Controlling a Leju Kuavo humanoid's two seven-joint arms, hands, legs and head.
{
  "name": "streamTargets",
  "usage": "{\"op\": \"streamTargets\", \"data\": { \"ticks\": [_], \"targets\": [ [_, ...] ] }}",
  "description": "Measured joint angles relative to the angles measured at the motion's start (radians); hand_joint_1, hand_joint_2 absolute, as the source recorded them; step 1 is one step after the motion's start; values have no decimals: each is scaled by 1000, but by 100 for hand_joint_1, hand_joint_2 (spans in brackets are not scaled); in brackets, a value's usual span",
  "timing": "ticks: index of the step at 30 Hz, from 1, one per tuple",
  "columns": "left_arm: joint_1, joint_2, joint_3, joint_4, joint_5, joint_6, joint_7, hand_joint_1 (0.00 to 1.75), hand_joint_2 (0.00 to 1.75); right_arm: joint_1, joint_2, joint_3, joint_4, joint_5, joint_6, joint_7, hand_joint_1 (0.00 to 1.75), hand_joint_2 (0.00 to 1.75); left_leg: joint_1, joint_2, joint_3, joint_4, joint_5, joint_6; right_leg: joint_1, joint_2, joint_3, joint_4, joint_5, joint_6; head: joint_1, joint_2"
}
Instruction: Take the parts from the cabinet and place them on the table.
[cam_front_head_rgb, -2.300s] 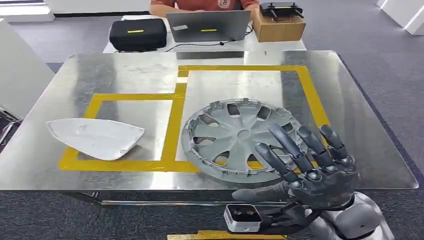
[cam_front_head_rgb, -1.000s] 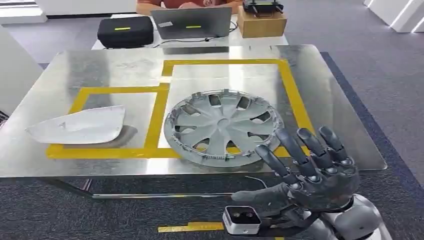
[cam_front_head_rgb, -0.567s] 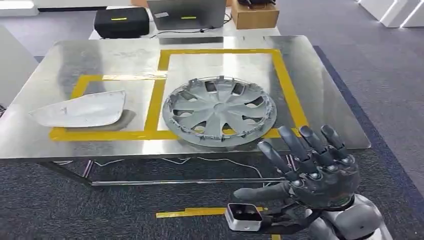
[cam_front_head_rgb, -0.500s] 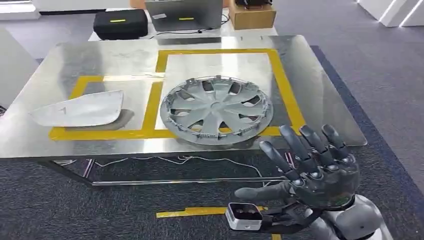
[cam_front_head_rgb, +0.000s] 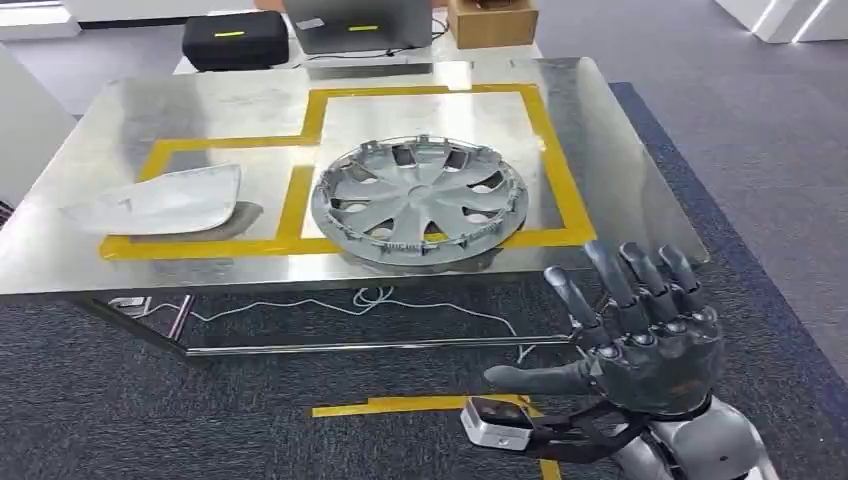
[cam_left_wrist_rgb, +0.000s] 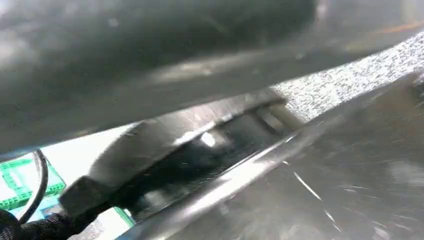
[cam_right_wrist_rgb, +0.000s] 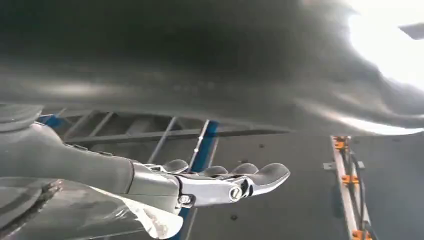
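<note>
Looking down from the head view, you have the right hand (cam_front_head_rgb: 640, 345) raised off the near right corner of the table (cam_front_head_rgb: 620, 150), palm facing away, fingers spread and holding nothing. Both parts already lie on the table: the hubcap (cam_front_head_rgb: 420, 200) flat inside the larger yellow-taped square, the white cover (cam_front_head_rgb: 155, 203) in the smaller square to its left, its long axis running roughly along the table's near edge. From the hand, the hubcap lies forward and to the left, apart from the fingers, with floor and the table edge between them; the cover is well beyond it, on the left arm's side. You cannot tell the left hand's state: its wrist view is blurred, showing dark curved surfaces and a patch of speckled carpet, nothing you could read as fingers. The right wrist view shows that hand's fingers (cam_right_wrist_rgb: 260, 175) stretched out flat with nothing in them, against a dark frame with a blue post. Judging by how the parts lie, the placing looks done or nearly so; if more remain in the cabinet, which you cannot see, the empty right hand is free to fetch them.
</note>
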Motion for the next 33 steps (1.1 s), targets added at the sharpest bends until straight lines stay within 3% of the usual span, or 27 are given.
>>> {"op": "streamTargets", "data": {
  "ticks": [1,3,4,5,6,7,8,9,10,11,13,14,15,16,18,19,20,21,23,24,25,27,28,29,30,31,33],
  "targets": [
    [0,0,0,0,0,0,0,0,0,0,0,0,0,0,0,0,0,0,0,0,4,-6,1,0,0,0,0,0,0,0,0,0],
    [0,0,0,0,1,0,0,0,0,5,5,-8,2,0,0,5,0,0,-1,-8,63,-96,11,9,0,0,-6,2,7,3,-1,0],
    [-1,0,2,0,3,2,1,0,0,19,13,-21,5,0,0,14,0,0,-4,-15,101,-173,-8,17,5,1,-15,3,20,12,2,0],
    [2,-3,3,1,23,6,10,0,0,48,20,-53,39,-4,0,119,0,0,1,-8,74,-184,21,35,1,1,-25,0,40,37,0,0],
    [1,-5,3,1,29,6,12,0,0,73,26,-80,79,-28,0,151,0,0,-1,-3,50,-184,41,49,0,1,-54,60,-59,44,7,0],
    [1,-7,3,1,29,6,14,0,0,86,29,-94,105,-44,0,163,0,0,-2,-2,35,-183,52,50,0,0,-71,132,-124,47,7,0],
    [2,-7,3,1,31,8,15,0,0,98,35,-115,135,-69,0,159,0,0,-5,-1,19,-183,65,52,0,0,-88,210,-172,50,6,0],
    [3,-8,3,1,38,13,18,0,0,106,50,-141,166,-97,0,136,0,0,-7,2,1,-182,78,52,0,0,-96,268,-190,51,6,0],
    [3,-9,3,1,40,14,19,0,0,114,70,-170,204,-137,0,106,0,0,-10,4,-17,-180,91,52,0,0,-88,295,-170,52,6,0],
    [3,-9,3,1,41,15,21,0,0,120,84,-210,254,-190,0,69,0,0,-10,5,-35,-177,103,51,0,0,-62,286,-127,51,6,0],
    [3,-10,3,0,43,16,27,0,0,104,125,-331,409,-312,0,-32,0,0,-12,6,-65,-169,123,45,2,0,36,171,-49,44,5,0],
    [2,-12,4,0,46,18,28,0,0,75,142,-410,531,-382,0,-50,0,0,-12,6,-70,-163,131,42,4,-2,110,73,-59,39,5,0],
    [1,-14,4,0,49,23,29,0,0,49,146,-484,653,-447,1,-37,0,0,-18,4,-76,-154,138,38,9,-8,171,-27,-92,36,7,0],
    [3,-16,5,0,50,28,30,0,0,16,145,-571,819,-509,0,-23,0,0,-17,4,-80,-153,148,34,7,-7,185,-65,-112,29,3,0],
    [8,-17,9,0,53,37,30,0,0,0,137,-729,1087,-549,0,-16,0,0,-12,0,-84,-160,170,24,14,-12,176,-62,-107,14,4,0],
    [18,-16,13,0,55,40,32,0,0,-5,135,-787,1193,-546,2,6,0,0,-16,-5,-88,-163,181,18,9,-14,165,-67,-89,5,5,0],
    [22,-16,15,0,56,42,33,0,0,-20,133,-837,1299,-542,7,40,0,0,-11,-6,-99,-151,144,10,5,-15,150,-66,-75,-1,5,0],
    [24,-16,17,0,56,45,37,0,0,-23,133,-879,1394,-529,16,86,0,0,-8,-7,-108,-110,72,1,5,-12,134,-66,-62,-12,-1,0],
    [23,-16,19,0,52,51,37,0,0,-25,132,-927,1536,-485,65,190,0,0,-4,-6,-131,32,-54,-11,6,-11,106,-63,-40,-11,-6,0],
    [22,-16,20,0,50,51,37,0,0,-30,132,-940,1592,-470,106,237,0,0,-2,-6,-136,98,-81,-15,6,-12,92,-59,-30,-10,-7,0],
    [22,-16,20,0,48,51,36,0,0,-37,132,-951,1647,-460,161,278,0,0,-2,-6,-130,138,-76,-16,6,-13,80,-51,-20,-9,-7,0],
    [21,-15,20,0,47,51,35,0,0,-41,132,-967,1714,-452,217,308,0,0,0,-7,-71,99,-5,-14,6,-12,36,-29,-5,-7,-8,0],
    [21,-15,20,0,46,51,35,0,0,-46,132,-973,1743,-449,222,315,0,0,-1,-7,-13,23,21,-8,6,-11,17,-20,2,-4,-7,0],
    [20,-14,20,0,45,51,35,0,0,-52,132,-978,1765,-448,233,319,0,0,-2,-8,51,-67,25,-1,6,-8,6,-13,9,-2,-8,0],
    [17,-14,20,0,41,51,34,0,0,-54,134,-979,1782,-447,249,321,0,0,-6,-11,106,-151,-10,8,9,-7,-4,-9,15,3,-8,0],
    [17,-14,20,0,39,51,31,0,0,-58,134,-980,1795,-442,271,320,0,0,-7,-11,122,-188,-16,13,10,-6,-8,-7,23,10,-6,0],
    [17,-14,20,0,36,51,27,0,0,-66,134,-983,1821,-428,324,312,0,0,-13,-10,108,-180,-8,23,5,-7,-11,-10,41,22,-8,0]
  ]
}}
